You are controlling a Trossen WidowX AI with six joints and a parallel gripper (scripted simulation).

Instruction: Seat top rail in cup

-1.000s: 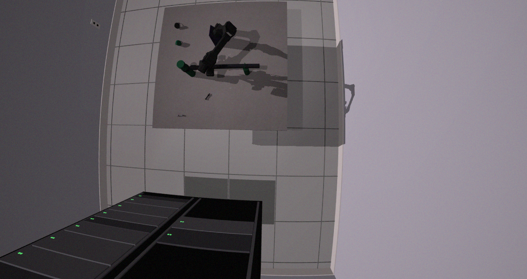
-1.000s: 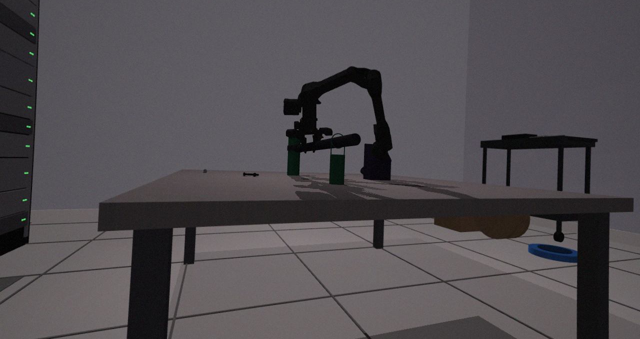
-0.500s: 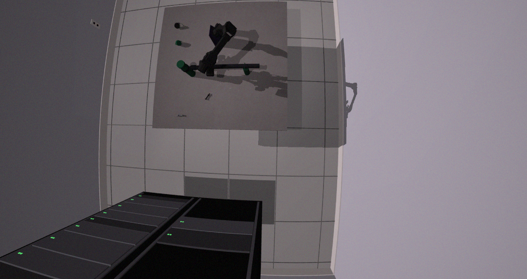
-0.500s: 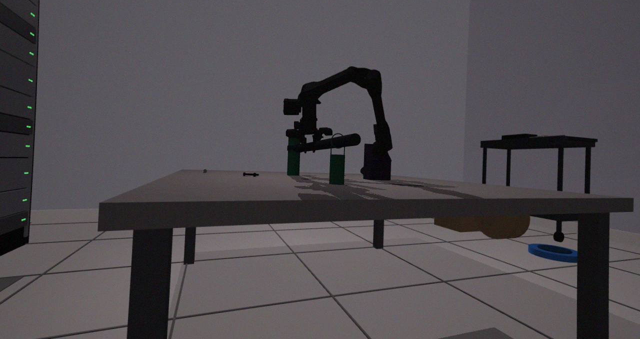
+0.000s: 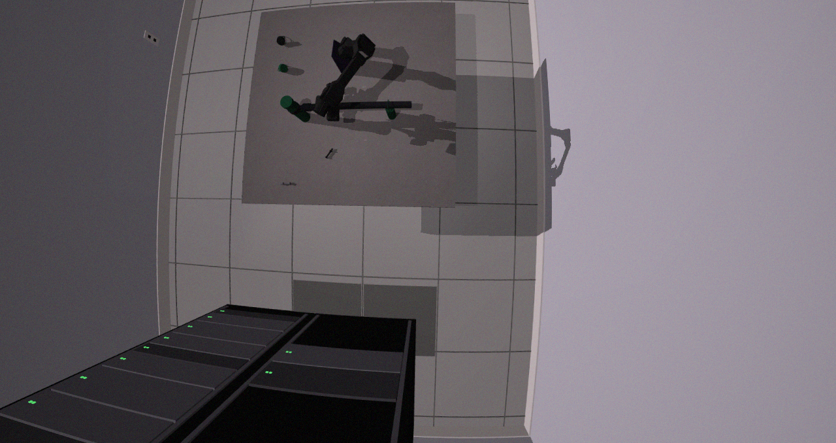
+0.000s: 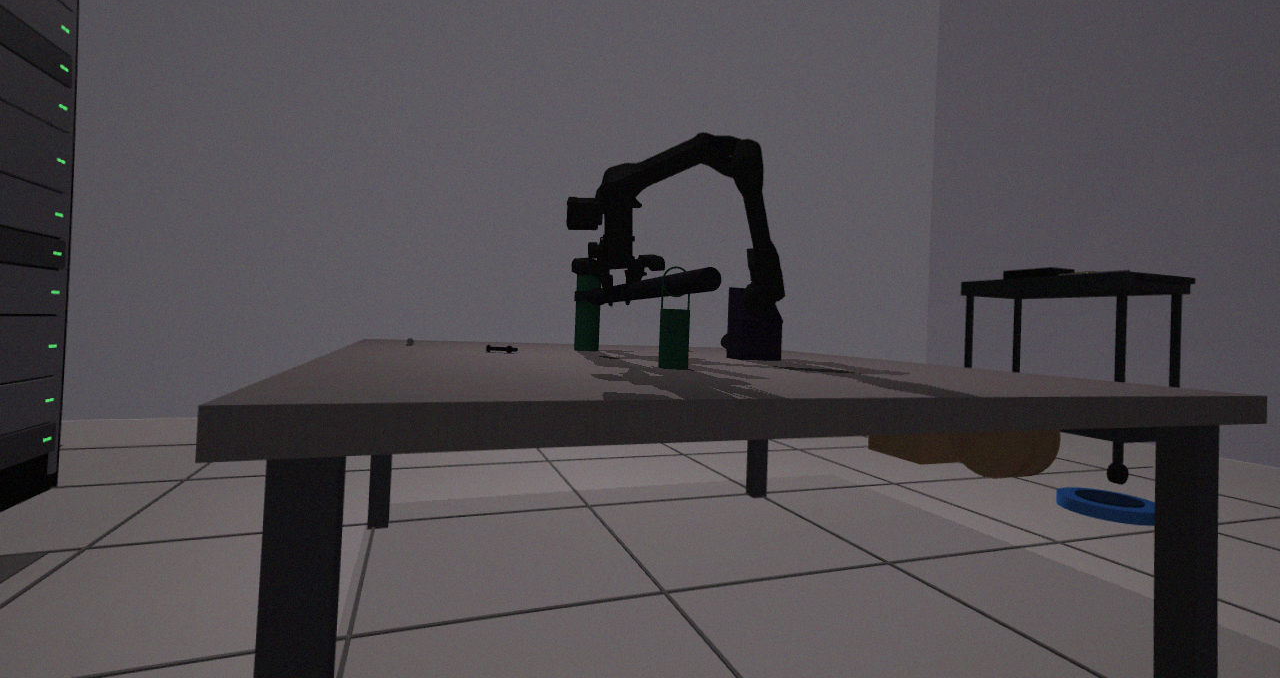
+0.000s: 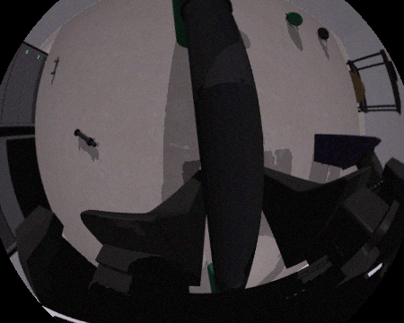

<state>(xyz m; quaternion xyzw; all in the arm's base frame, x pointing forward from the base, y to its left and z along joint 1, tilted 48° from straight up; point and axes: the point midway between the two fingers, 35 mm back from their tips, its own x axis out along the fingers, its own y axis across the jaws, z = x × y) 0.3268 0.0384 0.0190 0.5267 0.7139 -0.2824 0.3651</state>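
Observation:
The dark top rail (image 5: 368, 106) (image 6: 666, 285) (image 7: 223, 120) lies level above the table (image 5: 379, 171) (image 6: 537, 396). It passes through the loop cap (image 6: 674, 270) on the small green line post (image 5: 390, 112) (image 6: 673, 338). Its other end points at the dark rail-end cup (image 5: 300, 114) beside the big green post (image 5: 286, 101) (image 6: 587, 320). My gripper (image 5: 327, 110) (image 6: 622, 277) (image 7: 226, 171) is shut on the rail close to the big post. A dark band (image 6: 586, 296) sits on the upper part of the post. My gripper hides the joint, so I cannot tell how deep the rail sits in the cup.
A small bolt (image 5: 330, 150) (image 6: 501, 348) (image 7: 85, 139) lies on the table. Two small round pieces (image 5: 281, 40) (image 5: 283, 67) stand near the table's edge. The arm's base (image 5: 351, 48) (image 6: 751, 325) is behind the posts. A server rack (image 6: 31, 226), a cart (image 6: 1074, 284) and a blue ring (image 6: 1105, 505) stand off the table.

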